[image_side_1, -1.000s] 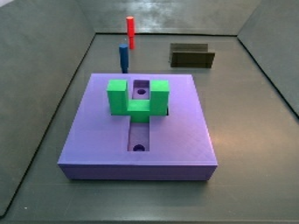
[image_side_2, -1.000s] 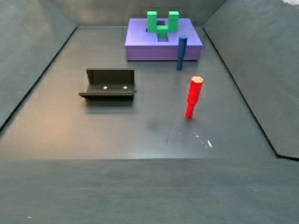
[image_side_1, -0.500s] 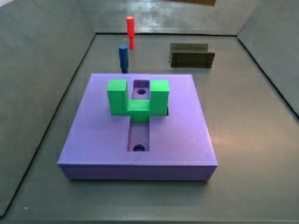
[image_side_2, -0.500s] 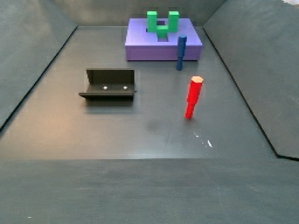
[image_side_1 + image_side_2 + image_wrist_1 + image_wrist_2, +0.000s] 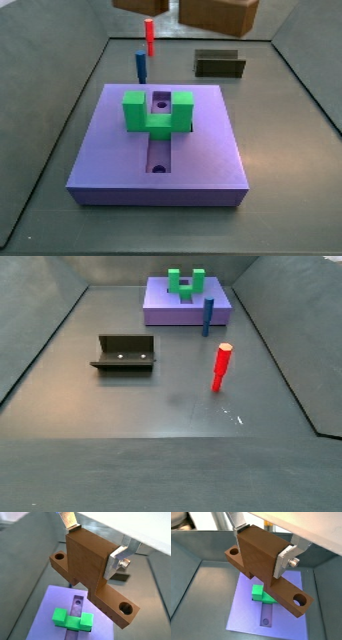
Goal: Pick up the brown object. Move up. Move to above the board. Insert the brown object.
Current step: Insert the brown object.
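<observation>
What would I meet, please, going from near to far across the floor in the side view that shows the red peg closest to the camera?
Red peg → dark fixture → blue peg → lavender board bearing the green block. The pincer is out of this view.

Two wrist views steeply down past the tool (image 5: 90, 549) onto the board (image 5: 248, 612); side views opposed, sharing it.

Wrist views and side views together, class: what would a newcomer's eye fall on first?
In both wrist views, the long reddish-brown wooden bar with round end holes fills the frame, clamped in the end effector, high above the large lavender slotted board. On the board's slot stands the bright green U-shaped block. In a side view, the thin red upright peg stands alone on the grey floor.
</observation>
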You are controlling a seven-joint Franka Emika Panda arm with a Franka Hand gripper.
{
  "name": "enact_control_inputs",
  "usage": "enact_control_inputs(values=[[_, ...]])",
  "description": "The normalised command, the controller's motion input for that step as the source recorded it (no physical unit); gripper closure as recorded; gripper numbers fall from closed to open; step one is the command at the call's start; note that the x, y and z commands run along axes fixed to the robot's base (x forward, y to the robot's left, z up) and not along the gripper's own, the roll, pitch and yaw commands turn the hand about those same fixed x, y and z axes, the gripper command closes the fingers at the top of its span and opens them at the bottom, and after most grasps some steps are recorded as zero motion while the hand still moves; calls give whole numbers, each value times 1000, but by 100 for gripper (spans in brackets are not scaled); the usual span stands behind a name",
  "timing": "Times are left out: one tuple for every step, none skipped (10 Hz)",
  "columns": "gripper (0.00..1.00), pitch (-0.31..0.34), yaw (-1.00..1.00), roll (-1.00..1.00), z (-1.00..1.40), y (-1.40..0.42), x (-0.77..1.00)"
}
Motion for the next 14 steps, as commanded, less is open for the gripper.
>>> enact_control_inputs(values=[[100, -74, -989, 116, -391, -11, 57], [100, 0, -860, 107, -337, -197, 0], [100, 43, -831, 47, -434, -214, 17], [100, 96, -891, -13, -437, -163, 0], [100, 53, -949, -61, -389, -54, 0], [100, 44, -1000, -64, -389, 0, 0], [100, 59, -1000, -67, -394, 0, 0], [100, 114, -1000, -84, -366, 0, 0], [100, 163, -966, -101, -294, 0, 0], [100, 186, -937, -116, -234, 0, 0], [100, 51, -931, -163, -17, -34, 9], [100, 0, -920, -181, 0, -69, 6], [100, 0, -914, -186, 0, -69, 6], [100, 0, -914, -189, 0, -71, 3]])
